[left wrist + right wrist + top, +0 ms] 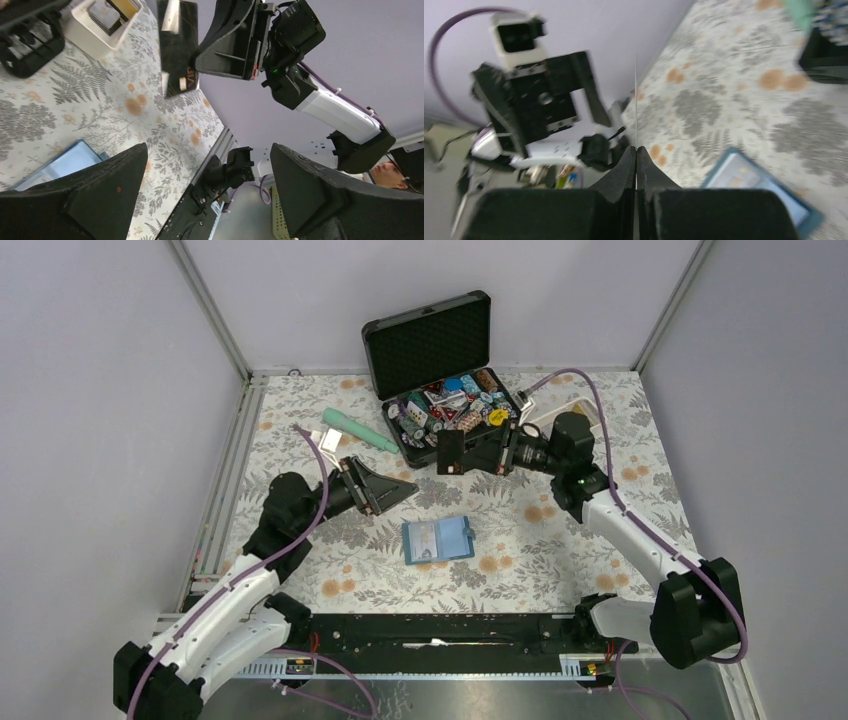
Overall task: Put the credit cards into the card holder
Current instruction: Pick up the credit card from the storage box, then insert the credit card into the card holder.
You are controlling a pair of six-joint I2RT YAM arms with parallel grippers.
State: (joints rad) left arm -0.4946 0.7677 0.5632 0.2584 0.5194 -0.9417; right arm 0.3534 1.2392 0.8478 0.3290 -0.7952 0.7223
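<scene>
1. Plainly, the coming move turns on one relation: the credit card [450, 452] hangs above the table in the right gripper [462, 452], and the card holder [437, 539] lies on the table toward the near edge from it, well apart.
2. The right jaws are pressed together on the card. The right wrist view shows it edge-on as a hairline rising from the closed tips.
3. The card's broad face is turned toward the near edge, so I judge it must be tipped over and brought nearward to meet a slot.
4. The holder lies open and flat, its long axis running left to right. A slot mouth cannot be made out.
5. The left gripper [395, 490] hovers with its jaws wide apart and empty, to the left of the holder and somewhat nearer to it than the right. It could pin the holder down.
6. The card is thin, stiff, dark and glossy. The holder is teal outside and paler blue inside, and it looks soft and light enough to slide on the floral cloth [300, 410].
7. A foam-lined black case [430, 340] stands at the far side.
</scene>
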